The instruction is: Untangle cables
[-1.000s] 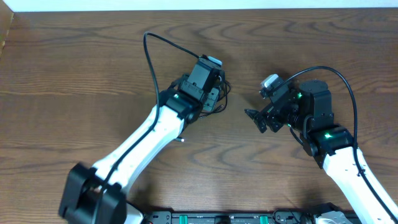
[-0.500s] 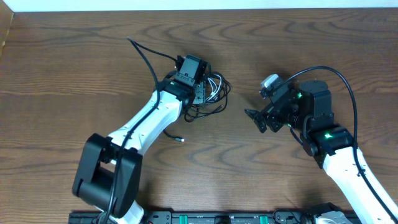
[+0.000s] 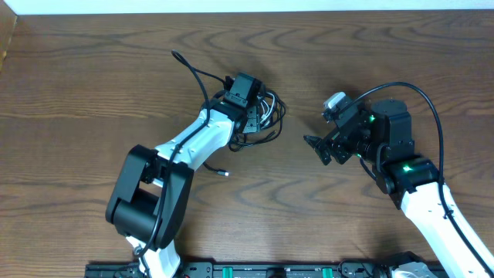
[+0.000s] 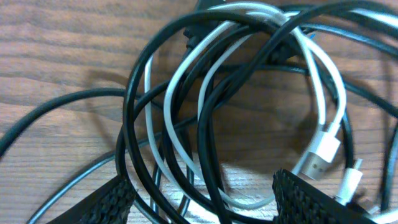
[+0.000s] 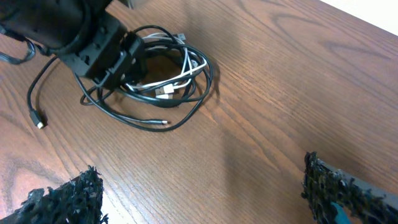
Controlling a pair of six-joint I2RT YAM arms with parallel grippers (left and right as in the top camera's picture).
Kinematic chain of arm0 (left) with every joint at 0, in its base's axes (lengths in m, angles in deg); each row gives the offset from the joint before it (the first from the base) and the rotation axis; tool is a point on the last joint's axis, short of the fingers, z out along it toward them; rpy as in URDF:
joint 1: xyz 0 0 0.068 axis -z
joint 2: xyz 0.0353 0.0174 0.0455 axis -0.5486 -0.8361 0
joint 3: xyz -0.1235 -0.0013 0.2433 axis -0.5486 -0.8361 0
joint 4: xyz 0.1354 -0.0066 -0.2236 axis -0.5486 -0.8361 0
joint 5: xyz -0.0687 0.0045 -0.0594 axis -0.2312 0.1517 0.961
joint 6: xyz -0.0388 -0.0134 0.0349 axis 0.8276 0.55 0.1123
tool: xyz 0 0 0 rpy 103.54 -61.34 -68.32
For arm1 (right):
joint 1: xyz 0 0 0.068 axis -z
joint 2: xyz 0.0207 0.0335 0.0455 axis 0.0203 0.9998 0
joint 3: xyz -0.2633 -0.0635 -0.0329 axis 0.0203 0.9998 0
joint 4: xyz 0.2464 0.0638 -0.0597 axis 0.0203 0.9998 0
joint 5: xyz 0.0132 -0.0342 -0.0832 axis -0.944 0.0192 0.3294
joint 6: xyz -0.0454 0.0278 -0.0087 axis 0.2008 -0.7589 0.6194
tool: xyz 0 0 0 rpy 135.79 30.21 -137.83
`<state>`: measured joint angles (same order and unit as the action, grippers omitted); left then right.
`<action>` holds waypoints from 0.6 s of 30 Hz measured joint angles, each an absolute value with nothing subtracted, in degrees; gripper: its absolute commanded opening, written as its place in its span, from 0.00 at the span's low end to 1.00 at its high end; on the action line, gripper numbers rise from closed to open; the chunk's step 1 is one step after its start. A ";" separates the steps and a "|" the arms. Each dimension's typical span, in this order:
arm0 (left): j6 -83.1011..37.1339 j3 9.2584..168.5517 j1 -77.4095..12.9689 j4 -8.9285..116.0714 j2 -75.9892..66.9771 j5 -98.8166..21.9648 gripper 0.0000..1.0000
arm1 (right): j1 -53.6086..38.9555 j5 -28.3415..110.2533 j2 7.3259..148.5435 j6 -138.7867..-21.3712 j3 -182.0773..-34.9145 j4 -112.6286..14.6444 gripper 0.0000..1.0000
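The cables lie in one tangle (image 3: 266, 123) left of the table's middle. In the left wrist view, black cord loops (image 4: 134, 124) cross a white cord (image 4: 323, 81) that has a silver plug (image 4: 320, 155). My left gripper (image 3: 248, 116) sits low over the tangle's left side. It is open (image 4: 205, 208), and several black and white strands run between its mesh-covered fingers (image 4: 112, 199). My right gripper (image 3: 319, 150) is open and empty, to the right of the tangle and apart from it. The right wrist view shows the tangle (image 5: 165, 84) far ahead of its fingers (image 5: 68, 199).
A black cord tail with a small plug end (image 3: 224, 173) trails out below the tangle and also shows in the right wrist view (image 5: 38, 123). The left arm's thicker black wire (image 3: 189, 68) arches up behind the left arm. The table is bare brown wood.
The left arm has swung and turned over the tangle, so more of the cable loops show to the right of its gripper. The right arm has not moved.
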<state>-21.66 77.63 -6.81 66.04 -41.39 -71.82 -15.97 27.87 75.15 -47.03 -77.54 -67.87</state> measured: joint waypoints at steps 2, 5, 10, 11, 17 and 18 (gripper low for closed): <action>-21.60 77.63 -6.81 66.11 -42.40 -71.67 0.73 | -15.97 27.87 75.15 -47.03 -77.54 -67.89 0.99; -21.53 77.63 -6.81 66.26 -43.82 -71.26 0.71 | -15.97 27.87 75.15 -47.03 -77.54 -67.89 0.99; -21.31 77.63 -6.92 67.90 -44.47 -70.88 0.08 | -15.97 27.87 75.15 -47.03 -77.54 -67.87 0.99; -21.44 77.63 -6.94 68.25 -44.47 -70.84 0.07 | -15.97 27.87 75.15 -47.03 -77.54 -67.89 0.99; -21.53 77.63 -6.81 68.73 -44.56 -70.18 0.08 | -15.97 27.90 75.15 -47.03 -77.54 -67.89 0.99; -21.60 77.63 -6.81 68.73 -44.56 -70.16 0.07 | -15.97 27.90 75.15 -47.03 -77.54 -67.89 0.99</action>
<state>-21.60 77.63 -6.81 68.73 -44.56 -70.16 -15.97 27.90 75.15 -47.03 -77.54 -67.89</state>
